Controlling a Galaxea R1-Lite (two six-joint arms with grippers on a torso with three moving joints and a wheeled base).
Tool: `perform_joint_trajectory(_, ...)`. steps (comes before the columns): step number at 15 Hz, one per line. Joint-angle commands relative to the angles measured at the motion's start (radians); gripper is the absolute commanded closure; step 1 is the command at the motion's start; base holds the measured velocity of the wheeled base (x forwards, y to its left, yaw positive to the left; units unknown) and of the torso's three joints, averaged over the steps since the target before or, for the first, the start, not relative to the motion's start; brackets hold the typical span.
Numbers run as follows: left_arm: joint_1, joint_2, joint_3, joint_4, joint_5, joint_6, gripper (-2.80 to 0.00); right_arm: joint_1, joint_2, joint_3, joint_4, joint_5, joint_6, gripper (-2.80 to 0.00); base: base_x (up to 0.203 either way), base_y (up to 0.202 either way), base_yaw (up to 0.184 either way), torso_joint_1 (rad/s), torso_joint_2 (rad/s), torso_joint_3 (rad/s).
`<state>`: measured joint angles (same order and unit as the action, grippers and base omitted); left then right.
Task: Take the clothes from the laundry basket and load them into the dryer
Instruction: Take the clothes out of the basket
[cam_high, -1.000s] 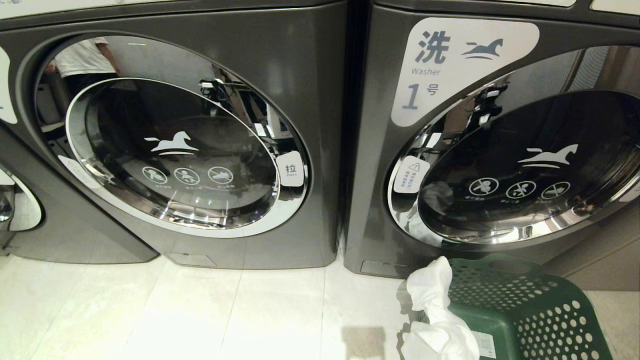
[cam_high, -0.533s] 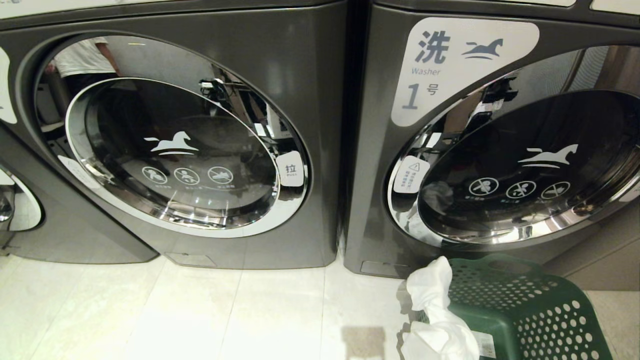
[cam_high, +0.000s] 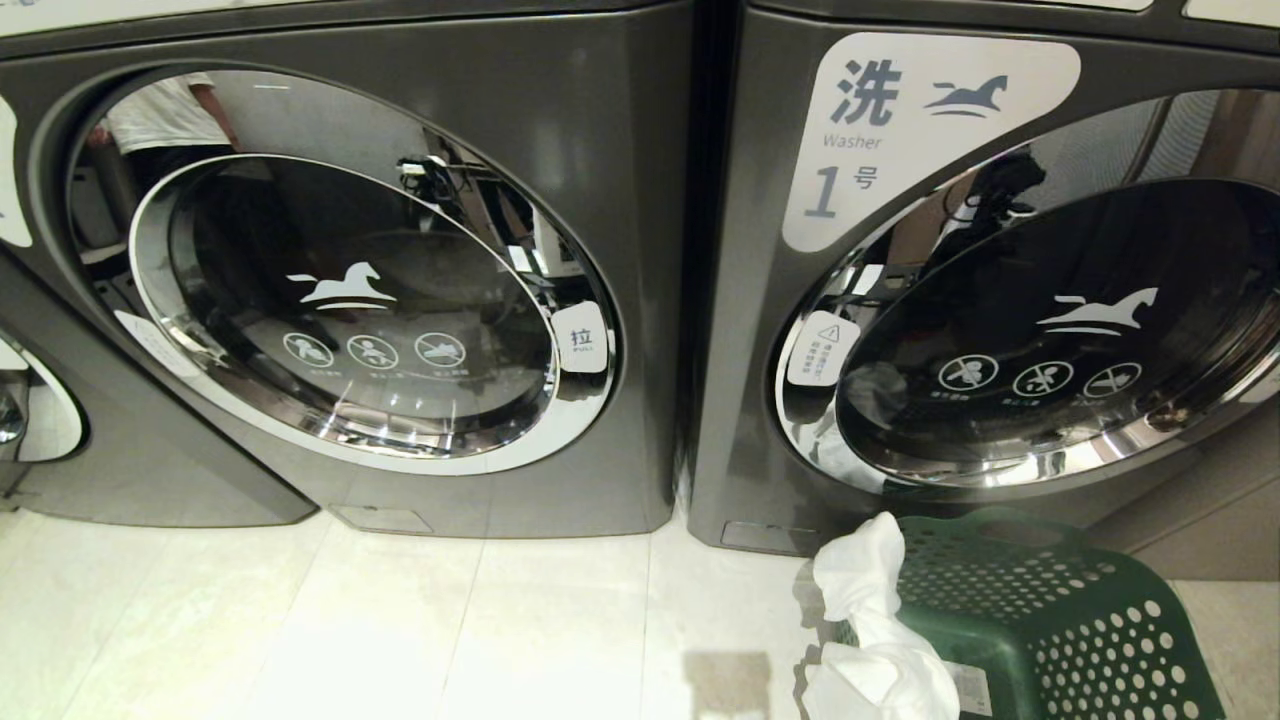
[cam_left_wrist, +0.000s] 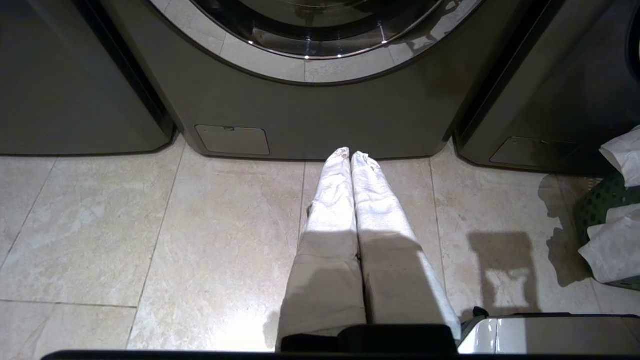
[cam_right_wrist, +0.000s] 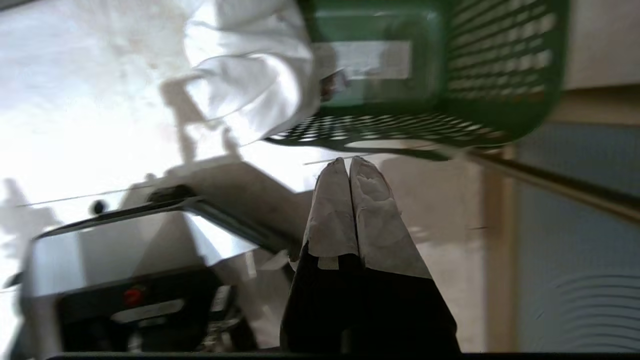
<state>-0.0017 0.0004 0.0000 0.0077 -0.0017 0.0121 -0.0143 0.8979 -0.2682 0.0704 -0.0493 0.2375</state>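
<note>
White clothes (cam_high: 880, 640) sit bunched at the left corner of the green perforated laundry basket (cam_high: 1060, 630), part draped over its rim and hanging down the outside toward the tiled floor (cam_high: 400, 620); nothing has been lifted out. Basket stands on the floor directly below the right-hand machine, whose panel reads "Washer 1" (cam_high: 900, 130); its round glass door (cam_high: 1050, 330) is shut. Left-hand machine's door (cam_high: 350, 300) is also shut, with a pull tab (cam_high: 581, 338) at its right edge. Which unit counts as the dryer cannot be told from the labels visible. Judgement: a door must be opened before any loading, so the task is at its very start. Right gripper (cam_right_wrist: 350, 162), seen only in its own wrist view, has its cloth-wrapped fingers pressed together with nothing between them; it hangs above the floor near the basket's side, with the clothes further off at the basket's corner. That view is motion-blurred, so the arm is probably swinging. Left gripper (cam_left_wrist: 351, 154) points down and forward toward the base of the left machine (cam_left_wrist: 310, 115), fingers likewise pressed flat together and empty; it looks parked. Neither arm appears in the head view. A person's reflection shows in the left door's chrome surround (cam_high: 165, 115).
</note>
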Motion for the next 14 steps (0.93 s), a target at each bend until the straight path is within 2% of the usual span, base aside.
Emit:
perform_joint_trajectory(1,0.0,0.0,0.0,0.0,0.0,0.0,0.0,0.0,0.101,0.047,-0.052,0.097,0.05,0.0,0.0,0.0,0.0,0.0,0.0,0.0)
perform_joint_trajectory(2,0.0,0.0,0.0,0.0,0.0,0.0,0.0,0.0,0.15,0.051,-0.069,0.146,0.085,0.0,0.0,0.0,0.0,0.0,0.0,0.0)
perform_joint_trajectory(5,0.0,0.0,0.0,0.0,0.0,0.0,0.0,0.0,0.353,0.053,-0.112,0.181,0.129,0.0,0.0,0.0,0.0,0.0,0.0,0.0)
perform_joint_trajectory(9,0.0,0.0,-0.002,0.0,0.0,0.0,0.0,0.0,0.692,0.047,-0.325,0.202,0.139,0.0,0.0,0.0,0.0,0.0,0.0,0.0)
perform_joint_trajectory(12,0.0,0.0,0.0,0.0,0.0,0.0,0.0,0.0,0.934,-0.054,-0.503,0.204,0.128,0.0,0.0,0.0,0.0,0.0,0.0,0.0)
perform_joint_trajectory(14,0.0,0.0,0.0,0.0,0.0,0.0,0.0,0.0,1.04,-0.148,-0.542,0.205,0.082,0.0,0.0,0.0,0.0,0.0,0.0,0.0)
